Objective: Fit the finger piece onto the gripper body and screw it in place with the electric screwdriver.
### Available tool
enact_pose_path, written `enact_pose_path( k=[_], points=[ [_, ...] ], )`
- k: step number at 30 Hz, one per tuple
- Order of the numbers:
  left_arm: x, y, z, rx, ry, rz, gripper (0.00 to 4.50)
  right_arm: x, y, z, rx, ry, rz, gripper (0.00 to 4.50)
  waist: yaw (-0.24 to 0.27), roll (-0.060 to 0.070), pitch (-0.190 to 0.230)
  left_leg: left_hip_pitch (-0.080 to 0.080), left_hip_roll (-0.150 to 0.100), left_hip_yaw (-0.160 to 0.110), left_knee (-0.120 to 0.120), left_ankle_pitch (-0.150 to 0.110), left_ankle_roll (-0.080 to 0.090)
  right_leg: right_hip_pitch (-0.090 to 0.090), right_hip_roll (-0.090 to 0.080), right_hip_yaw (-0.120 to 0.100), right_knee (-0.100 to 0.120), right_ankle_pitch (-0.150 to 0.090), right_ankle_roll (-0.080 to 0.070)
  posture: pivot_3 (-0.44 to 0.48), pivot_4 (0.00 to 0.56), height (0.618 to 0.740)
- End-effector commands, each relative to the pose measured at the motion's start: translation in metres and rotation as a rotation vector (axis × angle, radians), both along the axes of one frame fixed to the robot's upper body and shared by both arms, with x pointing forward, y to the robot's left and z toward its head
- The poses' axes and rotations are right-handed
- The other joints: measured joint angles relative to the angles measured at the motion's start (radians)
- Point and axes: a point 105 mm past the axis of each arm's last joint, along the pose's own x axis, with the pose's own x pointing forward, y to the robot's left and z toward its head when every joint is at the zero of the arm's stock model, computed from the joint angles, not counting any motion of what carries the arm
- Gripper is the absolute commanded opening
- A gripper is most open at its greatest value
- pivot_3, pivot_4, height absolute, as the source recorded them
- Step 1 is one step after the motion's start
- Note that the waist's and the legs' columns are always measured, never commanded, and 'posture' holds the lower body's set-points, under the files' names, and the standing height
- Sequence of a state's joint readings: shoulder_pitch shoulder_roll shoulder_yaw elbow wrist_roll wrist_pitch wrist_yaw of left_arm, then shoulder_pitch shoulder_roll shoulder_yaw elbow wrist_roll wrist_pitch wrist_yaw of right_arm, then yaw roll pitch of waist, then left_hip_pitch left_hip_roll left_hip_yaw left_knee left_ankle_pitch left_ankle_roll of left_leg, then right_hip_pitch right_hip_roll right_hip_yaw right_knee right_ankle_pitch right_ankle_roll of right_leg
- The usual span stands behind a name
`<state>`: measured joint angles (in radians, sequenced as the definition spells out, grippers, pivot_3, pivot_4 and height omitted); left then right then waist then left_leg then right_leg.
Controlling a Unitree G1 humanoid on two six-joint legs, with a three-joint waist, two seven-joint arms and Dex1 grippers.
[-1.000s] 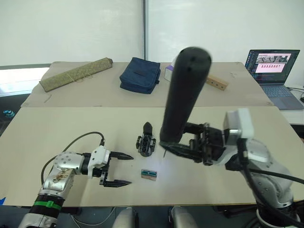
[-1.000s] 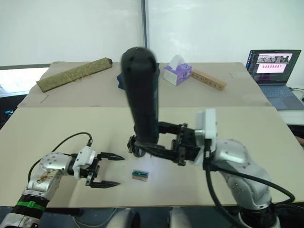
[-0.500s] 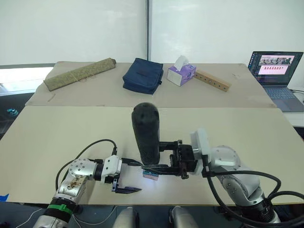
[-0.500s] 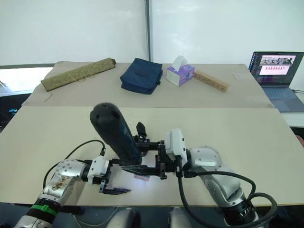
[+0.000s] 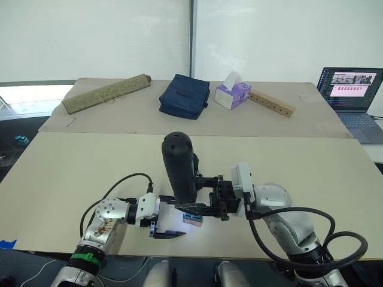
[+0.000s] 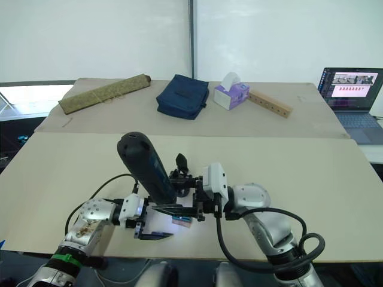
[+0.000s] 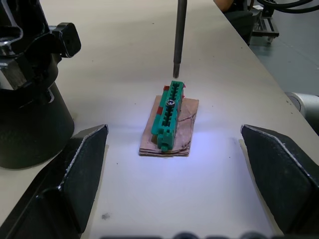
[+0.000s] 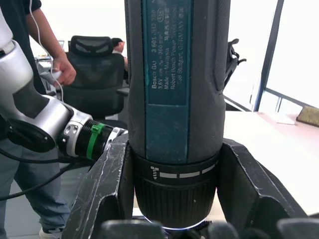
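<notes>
Right gripper has the screwdriver upright over the green block; left gripper spread beside it.

I work in an office or lab room. Beige tables stand before white blinds, an open laptop sits at my right, and a person stands beside a black office chair.
</notes>
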<state>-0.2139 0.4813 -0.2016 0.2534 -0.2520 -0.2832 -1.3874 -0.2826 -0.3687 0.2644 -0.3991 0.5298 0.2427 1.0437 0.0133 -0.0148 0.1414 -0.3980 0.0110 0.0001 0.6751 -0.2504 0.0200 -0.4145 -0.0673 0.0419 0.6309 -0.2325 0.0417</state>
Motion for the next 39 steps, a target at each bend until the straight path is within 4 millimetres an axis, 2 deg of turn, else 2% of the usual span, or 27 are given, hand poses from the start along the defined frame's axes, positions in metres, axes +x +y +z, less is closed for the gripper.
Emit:
enact_pose_path(
  k=[1,10,39],
  points=[
    [-0.0128,-0.012,-0.0216,0.035,0.078,-0.042,4.49,-0.0043,0.0015,0.0128,0.044,-0.069,0.022,1.9,0.0,0.0,0.0,0.0,0.0,0.0,0.0,0.0,0.0,0.0,0.0,0.0,0.0,0.0,0.0,0.0,0.15,0.74],
    [-0.0141,-0.013,-0.0244,0.046,0.089,-0.058,4.49,-0.0005,0.0007,0.0092,0.037,-0.062,0.009,1.9,-0.001,0.0,0.0,0.009,0.0,0.0,0.0,-0.002,0.002,0.01,0.0,0.0,-0.002,-0.001,0.001,0.0,0.15,0.74],
    [-0.0131,-0.014,-0.0224,0.073,0.119,-0.048,4.49,0.0029,-0.0008,0.0044,0.024,-0.038,0.002,1.9,-0.002,0.0,0.0,0.009,0.0,-0.001,0.0,-0.002,0.002,0.01,0.0,0.0,-0.002,-0.001,0.001,0.0,0.15,0.74]
  ],
)
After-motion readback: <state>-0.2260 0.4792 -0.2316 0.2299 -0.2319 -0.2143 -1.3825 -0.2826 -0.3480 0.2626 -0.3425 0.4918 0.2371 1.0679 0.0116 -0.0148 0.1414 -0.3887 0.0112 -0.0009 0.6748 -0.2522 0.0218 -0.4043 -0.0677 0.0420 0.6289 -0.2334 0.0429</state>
